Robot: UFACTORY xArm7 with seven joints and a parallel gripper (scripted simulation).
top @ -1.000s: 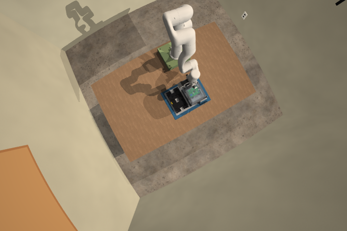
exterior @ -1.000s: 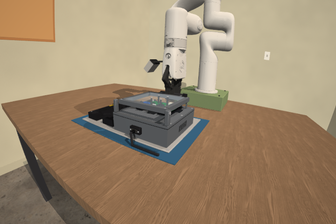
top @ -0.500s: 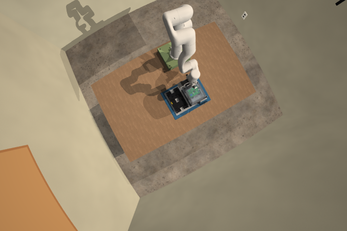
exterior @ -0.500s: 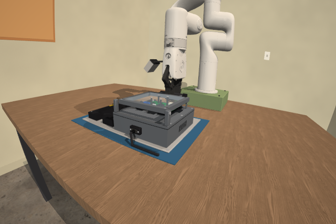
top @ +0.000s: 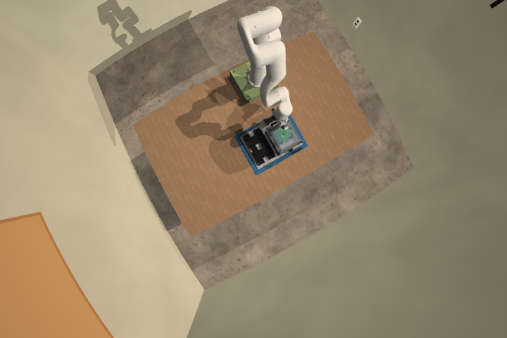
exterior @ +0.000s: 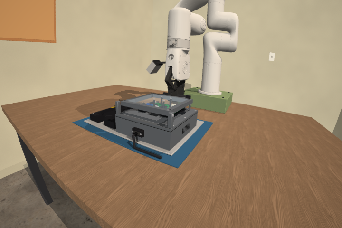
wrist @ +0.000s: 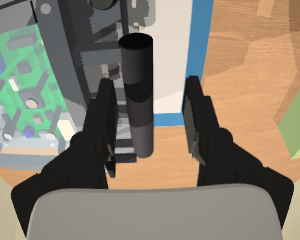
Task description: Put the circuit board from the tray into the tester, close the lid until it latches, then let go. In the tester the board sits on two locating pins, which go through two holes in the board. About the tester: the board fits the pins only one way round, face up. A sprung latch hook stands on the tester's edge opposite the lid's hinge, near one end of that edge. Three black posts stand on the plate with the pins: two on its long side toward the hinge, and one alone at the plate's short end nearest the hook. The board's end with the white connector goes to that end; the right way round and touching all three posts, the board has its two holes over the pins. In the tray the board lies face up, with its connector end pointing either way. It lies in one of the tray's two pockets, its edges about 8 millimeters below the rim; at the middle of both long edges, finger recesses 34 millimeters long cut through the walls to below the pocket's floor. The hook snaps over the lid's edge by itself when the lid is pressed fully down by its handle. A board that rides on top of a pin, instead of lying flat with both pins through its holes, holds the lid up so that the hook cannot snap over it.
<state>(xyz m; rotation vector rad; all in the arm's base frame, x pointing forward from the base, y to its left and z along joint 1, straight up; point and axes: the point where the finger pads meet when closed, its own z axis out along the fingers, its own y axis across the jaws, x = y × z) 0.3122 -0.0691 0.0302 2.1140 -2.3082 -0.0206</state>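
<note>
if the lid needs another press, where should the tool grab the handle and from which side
Grip the dark round handle across its middle, coming straight down from above. In the wrist view it is a slim bar running lengthwise between the fingers, so they can close on its two long sides. The tool is open now, holding nothing, with a gap on each side of the bar. The lid is down over the green board.

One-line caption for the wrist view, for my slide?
Open gripper straddling the lid handle, fingers clear of it, green board under the lid.
</note>
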